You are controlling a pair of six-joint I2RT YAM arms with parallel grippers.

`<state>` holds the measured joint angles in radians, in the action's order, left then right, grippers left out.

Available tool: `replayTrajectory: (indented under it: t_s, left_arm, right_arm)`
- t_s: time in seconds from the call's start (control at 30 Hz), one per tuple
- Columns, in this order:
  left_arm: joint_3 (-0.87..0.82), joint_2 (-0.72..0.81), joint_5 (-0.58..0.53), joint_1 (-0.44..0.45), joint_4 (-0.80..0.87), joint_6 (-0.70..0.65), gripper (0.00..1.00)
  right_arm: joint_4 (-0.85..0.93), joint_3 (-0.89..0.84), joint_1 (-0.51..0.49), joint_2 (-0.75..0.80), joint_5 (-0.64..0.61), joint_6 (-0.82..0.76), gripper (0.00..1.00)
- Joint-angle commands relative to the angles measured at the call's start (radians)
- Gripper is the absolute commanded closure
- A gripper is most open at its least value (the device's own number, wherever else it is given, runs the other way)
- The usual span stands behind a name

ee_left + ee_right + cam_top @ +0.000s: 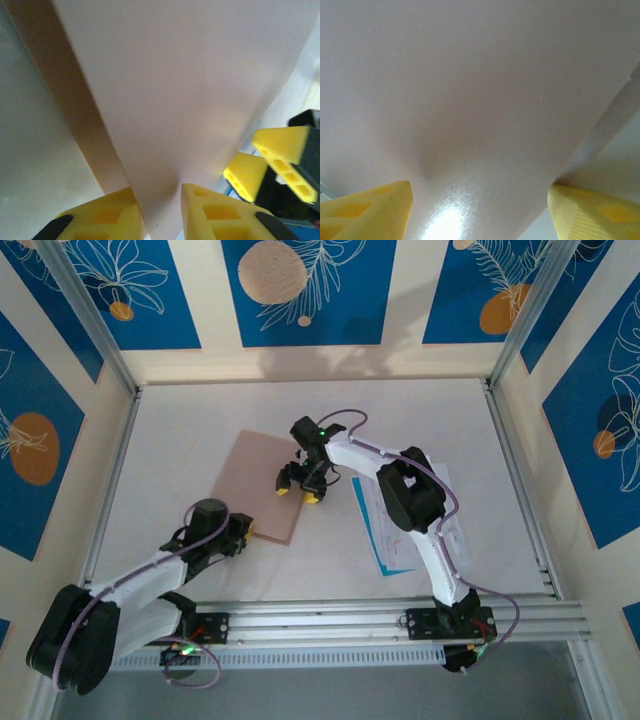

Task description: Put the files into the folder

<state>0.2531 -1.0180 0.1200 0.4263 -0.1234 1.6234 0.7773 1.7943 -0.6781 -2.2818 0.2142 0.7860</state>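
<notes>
– Tan card is seen lying flat on the table (pixel 180 440), left of centre: that is the folder (pixel 262 480). Where are the files (pixel 390 545) found?

– They are laid on the table to the right, well apart from the folder and partly hidden under the right arm, with a light blue edge turned towards the folder. The task is judged barely begun.

– What is being done with the pincers?

– The left pincer (pixel 162 212) is set at the folder's near corner, and card is seen running into the gap between its fingers. Whether that card is actually nipped cannot be told. The right pincer (pixel 297 490) is held over the folder's right edge, its jaws spread wide and nothing gripped.

– So the step in hand is judged to be the opening of the cover?

– It is judged so. To be done well, only the upper leaf should be caught by the left pincer. If both leaves are taken, the whole folder will be lifted and nothing opened. The lift should be made slowly and swung about the closed side, so that the thin card is not creased.

– Can the right pincer be put to use?

– The lower leaf could be pressed down by it, provided it is kept clear of the rising cover. It is also well placed to be sent for the files.
</notes>
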Motion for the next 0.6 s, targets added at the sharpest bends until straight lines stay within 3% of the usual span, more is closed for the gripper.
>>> replayTrajectory:
  t_s: [0.0,0.3,0.57]
  left_arm:
    - [0.005,0.051,-0.02,0.006,-0.005,0.008,0.81]
    - [-0.014,0.085,-0.005,0.006,-0.047,0.043,1.0]
    - [-0.018,0.069,0.02,0.008,-0.103,0.08,1.0]
  right_arm:
    - [0.022,-0.034,0.0,-0.085,0.002,-0.009,0.26]
    - [-0.039,-0.036,0.018,-0.039,0.09,0.056,0.31]
    - [-0.101,-0.063,0.031,0.012,0.161,0.149,0.41]
